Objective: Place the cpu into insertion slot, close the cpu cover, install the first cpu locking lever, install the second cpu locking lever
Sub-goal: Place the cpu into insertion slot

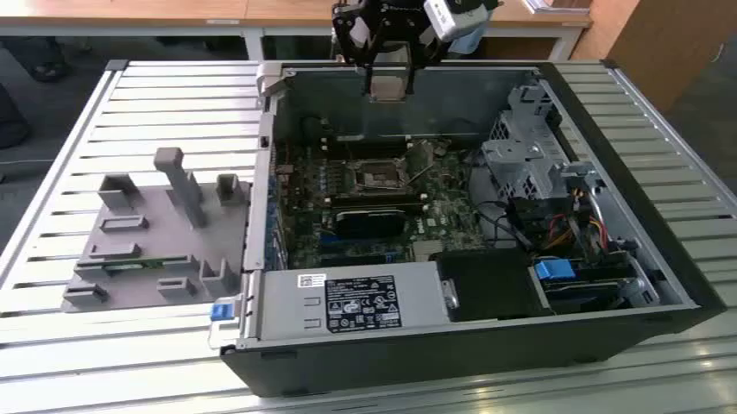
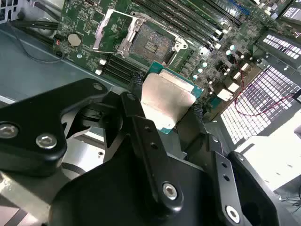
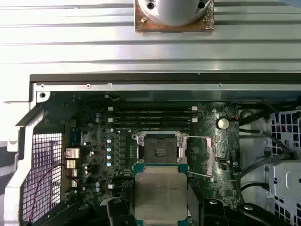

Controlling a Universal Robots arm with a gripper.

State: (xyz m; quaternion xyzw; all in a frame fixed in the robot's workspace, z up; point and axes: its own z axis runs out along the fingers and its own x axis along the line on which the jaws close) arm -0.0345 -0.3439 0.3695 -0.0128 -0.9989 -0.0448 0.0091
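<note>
Gripper: the gripper [image 1: 389, 73] hangs over the far wall of the open computer case [image 1: 682, 278], its fingers [image 2: 137, 101] clamped on two opposite edges of the cpu [image 2: 165, 100].

Cpu: held flat with the dull metal top facing the wrist cameras and the green underside rim showing at its edges. In the exterior view it is above the case and well clear of the circuit board [image 3: 94, 141].

Insertion slot: the insertion slot [image 3: 160, 150] sits open on the board. Its dark contact field is bare, so nothing is seated in it.

Cpu cover: the cpu cover [image 2: 126, 37] is swung up and away from the socket, and the board shows through its window — the opening is not obstructed.

Key relation: in the first wrist view the chip lies just beside the socket on the gripper side, its edges running parallel with the socket rim. In the exterior view the socket lies lower and toward the near side of the case from the gripper. The chip is square, so edge alignment matters rather than any long axis. Corner keying cannot be judged.

Neighbours: memory slots [image 3: 150, 117] lie on the socket's far side from the chip, apart from it.

Surroundings: the case rests on a slatted table [image 1: 138, 112]. A grey fixture [image 1: 138, 250] stands on the exterior view's left, well apart from the gripper.

Progress: judged as first step in hand — chip gripped, not yet placed. Cover and levers are not closed.
</note>
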